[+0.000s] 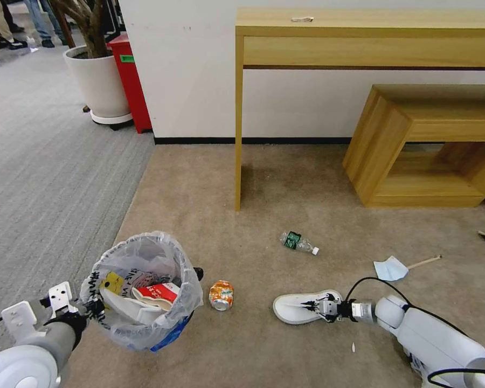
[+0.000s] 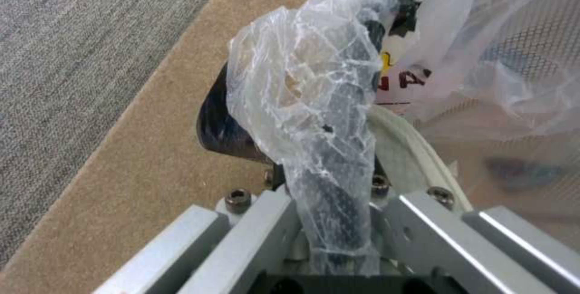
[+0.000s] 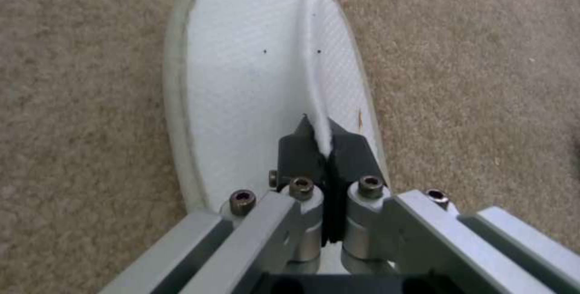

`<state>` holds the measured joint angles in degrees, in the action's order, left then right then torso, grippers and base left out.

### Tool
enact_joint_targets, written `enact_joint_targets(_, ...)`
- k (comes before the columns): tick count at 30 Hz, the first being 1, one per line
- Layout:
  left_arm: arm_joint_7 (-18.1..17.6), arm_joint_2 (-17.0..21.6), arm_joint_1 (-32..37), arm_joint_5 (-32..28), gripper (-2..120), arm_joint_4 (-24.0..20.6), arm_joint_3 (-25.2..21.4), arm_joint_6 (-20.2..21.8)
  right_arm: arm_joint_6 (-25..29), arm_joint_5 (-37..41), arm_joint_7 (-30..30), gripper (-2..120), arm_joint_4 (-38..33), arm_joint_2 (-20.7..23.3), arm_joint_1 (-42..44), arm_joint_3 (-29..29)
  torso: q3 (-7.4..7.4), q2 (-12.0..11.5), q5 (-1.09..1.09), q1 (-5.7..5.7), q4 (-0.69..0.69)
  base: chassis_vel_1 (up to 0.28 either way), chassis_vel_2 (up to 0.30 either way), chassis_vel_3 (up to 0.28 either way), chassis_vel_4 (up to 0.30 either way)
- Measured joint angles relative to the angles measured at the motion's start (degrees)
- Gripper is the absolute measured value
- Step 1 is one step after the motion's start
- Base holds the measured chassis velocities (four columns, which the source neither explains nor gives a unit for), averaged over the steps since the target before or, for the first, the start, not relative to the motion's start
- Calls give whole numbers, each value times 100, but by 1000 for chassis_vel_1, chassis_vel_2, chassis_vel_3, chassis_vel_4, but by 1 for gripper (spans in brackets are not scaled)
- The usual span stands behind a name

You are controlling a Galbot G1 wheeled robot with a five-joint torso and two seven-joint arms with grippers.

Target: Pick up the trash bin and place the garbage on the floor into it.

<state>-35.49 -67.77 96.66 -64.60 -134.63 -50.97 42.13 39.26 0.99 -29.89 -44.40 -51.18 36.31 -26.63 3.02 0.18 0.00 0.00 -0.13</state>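
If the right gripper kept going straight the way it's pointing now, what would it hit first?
The right gripper is already shut on the upper of the white slipper, so the slipper goes with it. It points toward the robot's left; beyond the slipper's toe, the crushed orange can looks like the first thing on the carpet, though depth is uncertain.

The trash bin (image 1: 143,293), small and mesh-sided with a crinkled translucent bag lining, is standing on the beige floor (image 1: 264,345), already holding a white slipper and a red packet. A crushed orange can (image 1: 221,295) is lying just beside it. Another white slipper (image 1: 302,307) is lying flat farther right. A green-label bottle (image 1: 298,242), a blue mask (image 1: 390,268) and a wooden stick (image 1: 424,262) are lying beyond.
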Motion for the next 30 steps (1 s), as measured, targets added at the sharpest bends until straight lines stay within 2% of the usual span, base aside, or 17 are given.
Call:
enact_joint_targets(11,5,-1,9,6,1,8,8,0,60,250,-97,0,-81,21,61,123,0,0,0,0,0,0,0,0,0)
enact_joint_targets(15,5,-2,-7,40,1,56,40,0,59,538,-75,0,-436,165,173,254,0,0,0,0,0,0,0,0,0)
enact_joint_targets(18,12,1,-5,64,1,70,58,0,44,796,-69,0,-842,332,282,398,0,0,1,0,0,0,0,0,0)
enact_joint_targets(22,19,-22,7,105,1,74,85,0,-58,1334,-45,0,-1720,676,489,744,0,0,0,0,-1,0,0,0,0)
enact_joint_targets(30,19,-26,28,128,1,27,123,0,-179,2023,-64,0,-2699,1088,659,1070,0,0,0,0,-1,0,0,0,0)
